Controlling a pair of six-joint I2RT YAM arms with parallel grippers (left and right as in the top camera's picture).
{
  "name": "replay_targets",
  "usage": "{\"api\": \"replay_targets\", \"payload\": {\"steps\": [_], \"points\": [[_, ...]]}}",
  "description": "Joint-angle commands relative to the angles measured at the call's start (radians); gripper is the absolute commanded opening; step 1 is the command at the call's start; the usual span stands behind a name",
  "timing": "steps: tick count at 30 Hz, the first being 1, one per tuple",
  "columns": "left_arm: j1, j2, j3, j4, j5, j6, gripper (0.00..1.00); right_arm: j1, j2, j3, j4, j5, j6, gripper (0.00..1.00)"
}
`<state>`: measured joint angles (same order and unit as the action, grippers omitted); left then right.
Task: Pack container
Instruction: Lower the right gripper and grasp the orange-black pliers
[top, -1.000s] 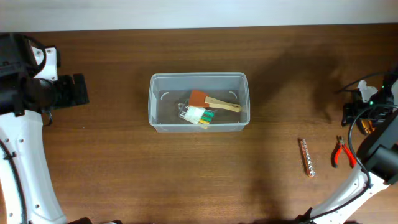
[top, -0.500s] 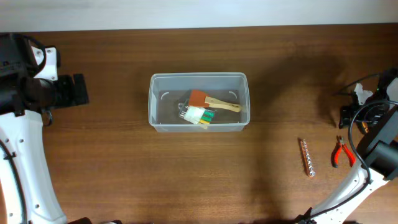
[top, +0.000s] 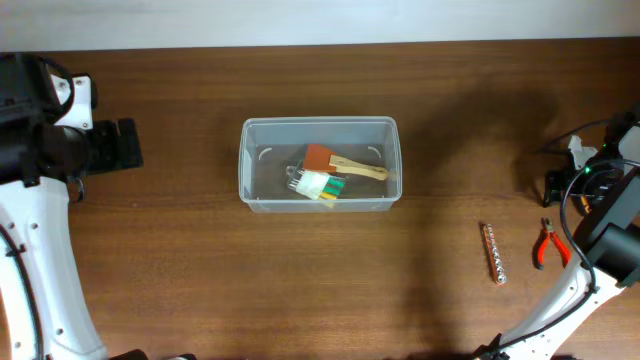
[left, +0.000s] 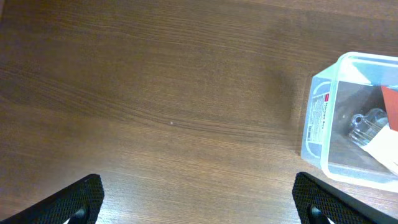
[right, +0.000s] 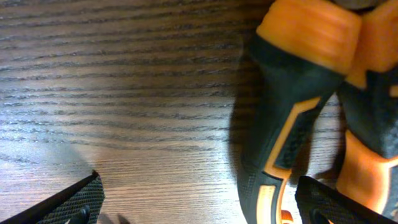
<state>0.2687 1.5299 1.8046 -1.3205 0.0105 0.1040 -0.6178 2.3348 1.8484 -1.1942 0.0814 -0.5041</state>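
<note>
Container (top: 318, 122): upright in the middle of the worktop (top: 200, 260), already holding a wooden-handled brush (top: 345, 164) and a small clear pack (top: 318, 185). Probably light and stiff, though slick-walled and a little flexible. Best taken by the thick rim on a short side, or left standing and filled from above.

Well apart to the right: a studded strip (top: 492, 253) and red-handled pliers (top: 548, 243).

Right end effector (right: 199, 199) spread wide, empty, low over an orange-and-black tool handle (right: 292, 124). Left end effector (left: 199, 202) likewise spread and empty, off to the container's left.

Left pincer (left: 199, 202) spread wide, right pincer (right: 199, 202) likewise
</note>
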Motion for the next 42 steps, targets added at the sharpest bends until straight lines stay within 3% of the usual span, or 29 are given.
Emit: {"api": "replay_targets", "payload": {"steps": [1, 22, 33, 42], "points": [[0.005, 0.003, 0.016, 0.003, -0.01, -0.013, 0.99, -0.002, 0.029, -0.006, 0.022, 0.009, 0.008, 0.99], [0.005, 0.003, 0.016, 0.003, -0.01, -0.013, 0.99, 0.035, 0.029, -0.006, 0.11, 0.01, 0.087, 1.0], [0.005, 0.003, 0.016, 0.003, -0.01, -0.013, 0.99, 0.035, 0.029, -0.006, 0.11, 0.009, 0.087, 0.86], [0.005, 0.003, 0.016, -0.001, -0.01, -0.013, 0.99, 0.034, 0.029, -0.006, 0.104, -0.002, 0.087, 0.83]]}}
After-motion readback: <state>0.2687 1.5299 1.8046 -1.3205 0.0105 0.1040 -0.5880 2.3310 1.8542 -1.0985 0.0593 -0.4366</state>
